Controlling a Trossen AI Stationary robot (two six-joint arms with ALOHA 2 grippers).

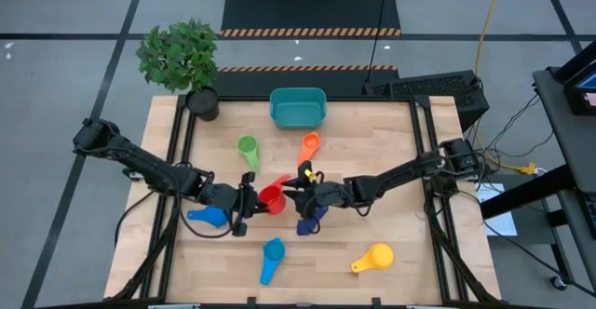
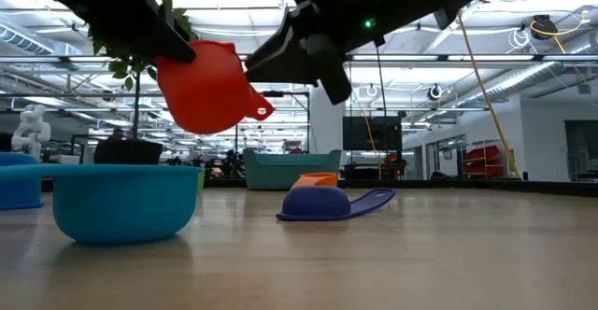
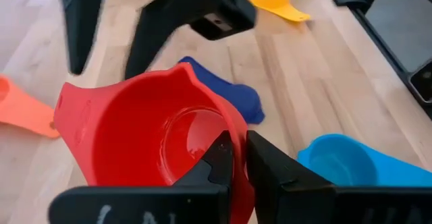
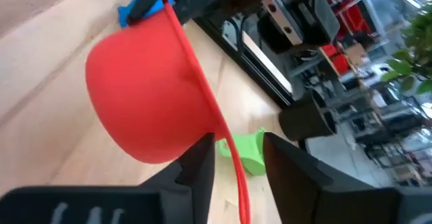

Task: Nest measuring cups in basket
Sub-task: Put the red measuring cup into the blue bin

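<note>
The red measuring cup (image 1: pixel 271 197) hung in the air at the centre of the high view, above the table (image 1: pixel 400 197). The left gripper (image 1: pixel 244 200) was clamped on its rim. The right gripper (image 1: pixel 294 194) had its fingers apart, straddling the cup's handle. The teal basket (image 1: pixel 298 108), at upper centre, held no cup that the views showed. The green (image 1: pixel 247 146), orange (image 1: pixel 310 142), dark blue (image 1: pixel 310 221), yellow (image 1: pixel 374 257) and two lighter blue cups (image 1: pixel 272 250) lay scattered, so nesting had hardly started.

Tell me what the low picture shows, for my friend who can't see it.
A red measuring cup hangs in the air, held by dark robot arms reaching in from above. Below, on the wooden table, sit a light blue cup, an upside-down dark blue cup and, farther back, a teal basket.
</note>
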